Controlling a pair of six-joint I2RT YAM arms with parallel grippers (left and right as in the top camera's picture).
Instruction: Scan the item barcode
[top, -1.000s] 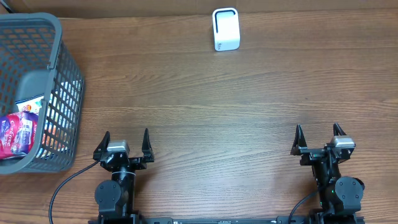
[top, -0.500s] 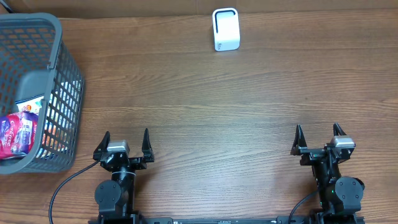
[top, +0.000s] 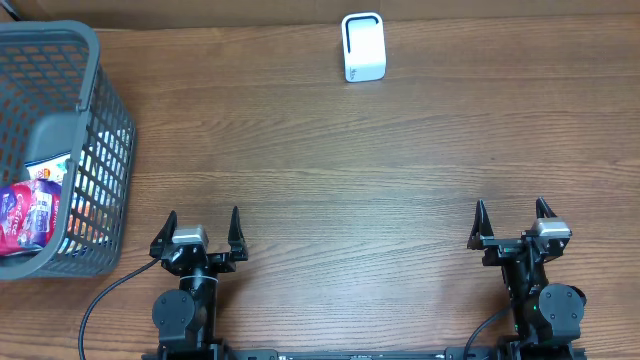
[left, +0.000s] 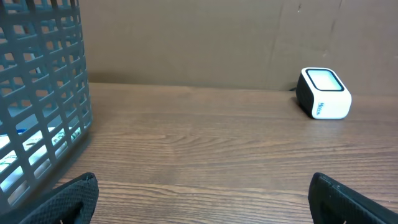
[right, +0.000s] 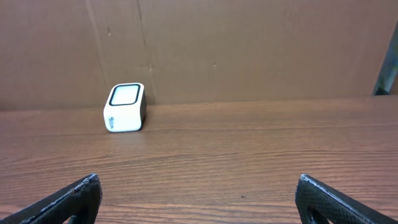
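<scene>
- Two grippers, the left gripper (top: 204, 218) and the right gripper (top: 510, 208), are seen at the near edge, jaws spread wide apart.
- One grey plastic lattice basket (top: 110, 120) is placed far left; glossy, crinkled packets (top: 30, 210) are held inside, their number unclear.
- One white, rounded boxy scanner (top: 363, 47) is set at the far edge of the wood-grain counter (top: 350, 170).

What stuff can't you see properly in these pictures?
Overhead: the packets in the basket are cut off by the left edge and its wall; no barcode shows.
Left wrist: the basket's mesh hides most of the packets.
Both wrist views: the print on the scanner is too small to read.
</scene>
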